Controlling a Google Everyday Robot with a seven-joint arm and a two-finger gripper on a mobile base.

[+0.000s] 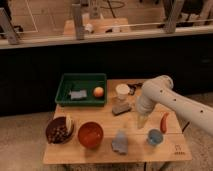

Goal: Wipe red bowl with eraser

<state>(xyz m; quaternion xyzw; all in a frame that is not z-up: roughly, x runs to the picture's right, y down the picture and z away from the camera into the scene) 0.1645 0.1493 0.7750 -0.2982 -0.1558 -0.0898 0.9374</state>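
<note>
1. Fingers of the gripper (142,121) hang tip-down over the bench (100,156). I cannot tell whether they are spread or closed, but they seem to carry nothing.
2. By my judgement none of the task is done. The dark block I take for the eraser (121,108) lies on the bench, so grasping and wiping are both left.
3. That eraser lies near the fingers, just left of them in view and slightly behind. The red bowl (90,134) stands well apart, further left and nearer the front edge.
</note>
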